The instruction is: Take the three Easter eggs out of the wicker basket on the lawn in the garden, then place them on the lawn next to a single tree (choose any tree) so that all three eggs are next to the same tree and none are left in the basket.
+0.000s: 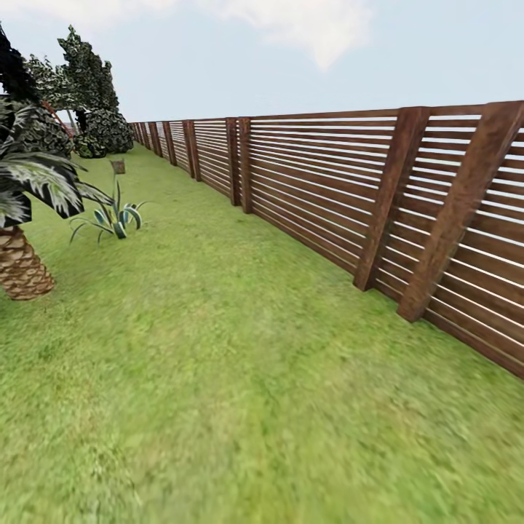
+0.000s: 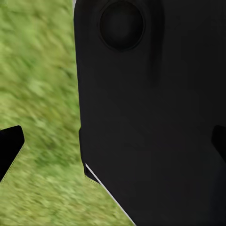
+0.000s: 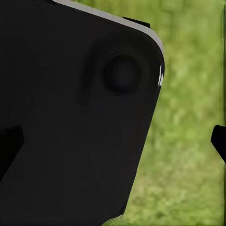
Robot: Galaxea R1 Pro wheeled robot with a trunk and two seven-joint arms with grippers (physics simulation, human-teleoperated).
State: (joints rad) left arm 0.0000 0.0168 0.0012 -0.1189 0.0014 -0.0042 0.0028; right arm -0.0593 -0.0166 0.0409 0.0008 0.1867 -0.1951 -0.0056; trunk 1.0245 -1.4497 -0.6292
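Note:
The lawn stretches ahead in the head view. Far down it stands a small brown tapered shape that looks like the wicker basket; it is too small to show any contents. The Easter eggs are out of view. Tall dark-leaved trees rise at the far left end of the garden. In the left wrist view my left gripper is open, its black fingertips wide apart over grass, in front of the robot's black body. My right gripper is also open, with nothing between its fingertips.
A brown horizontal-slat fence runs along the right side into the distance. A palm with a rough brown trunk stands close at the left. A small spiky plant grows just beyond it. Round bushes sit far back.

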